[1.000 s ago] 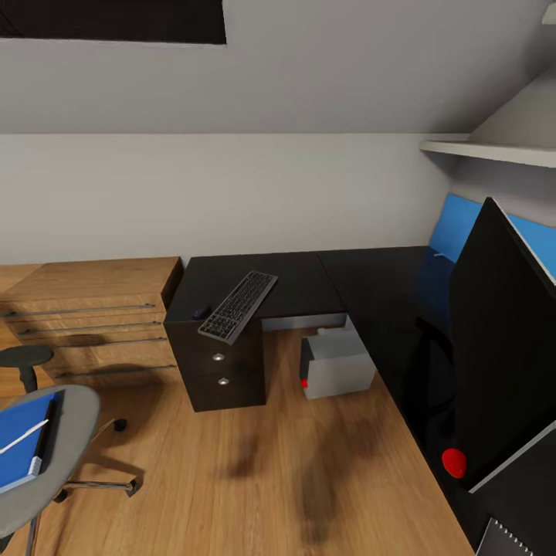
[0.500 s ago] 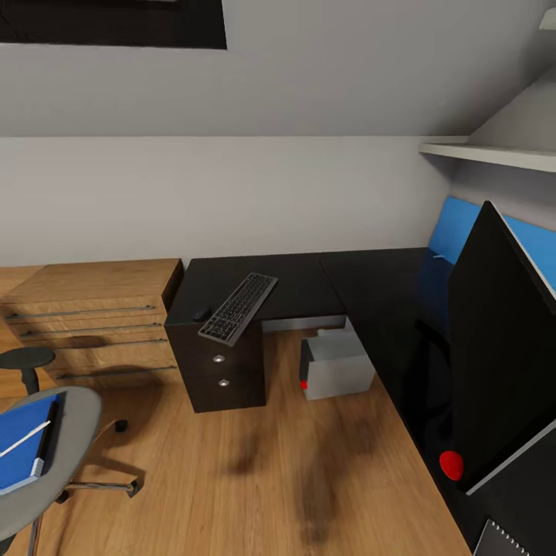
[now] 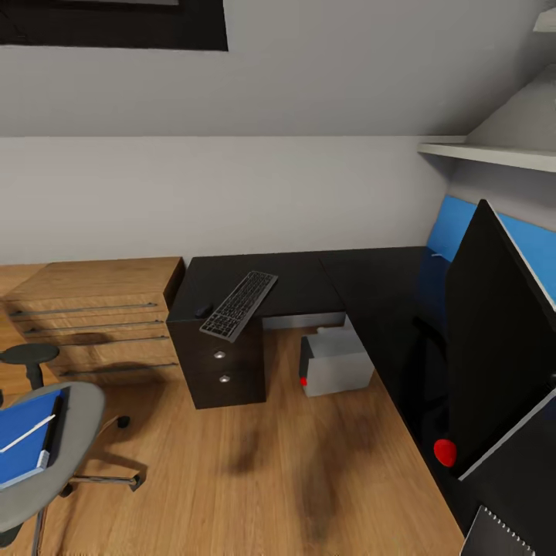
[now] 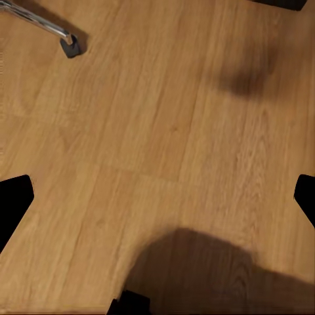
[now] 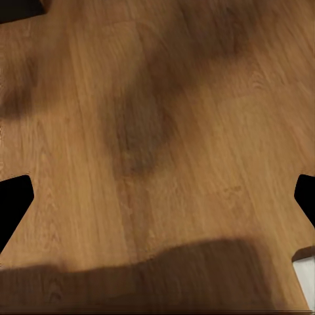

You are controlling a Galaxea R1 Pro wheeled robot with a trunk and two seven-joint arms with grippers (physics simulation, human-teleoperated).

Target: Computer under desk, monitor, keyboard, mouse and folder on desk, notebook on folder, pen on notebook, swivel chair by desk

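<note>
The black L-shaped desk (image 3: 309, 282) fills the middle and right of the head view. On its left wing the keyboard (image 3: 238, 305) lies at an angle over the drawer unit's edge, and the small black mouse (image 3: 203, 310) sits just left of it. Under the desk stands the grey computer (image 3: 337, 364). At the right the monitor (image 3: 494, 347) stands on the desk, and the notebook (image 3: 498, 537) lies at the bottom right corner. The swivel chair (image 3: 73, 444) at the lower left carries the blue folder (image 3: 23, 452) with the white pen (image 3: 27, 432) on it. My left gripper (image 4: 157, 203) and right gripper (image 5: 157, 197) hang open over bare floor.
A light wooden drawer chest (image 3: 93, 316) stands against the wall left of the desk. A blue back panel (image 3: 463, 224) and a white shelf (image 3: 494, 154) lie behind the monitor. A chair caster (image 4: 69, 46) shows in the left wrist view. Wooden floor (image 3: 255, 463) lies between chair and desk.
The whole head view has shifted a little, so the chair and the notebook show slightly more. No object has moved on its own.
</note>
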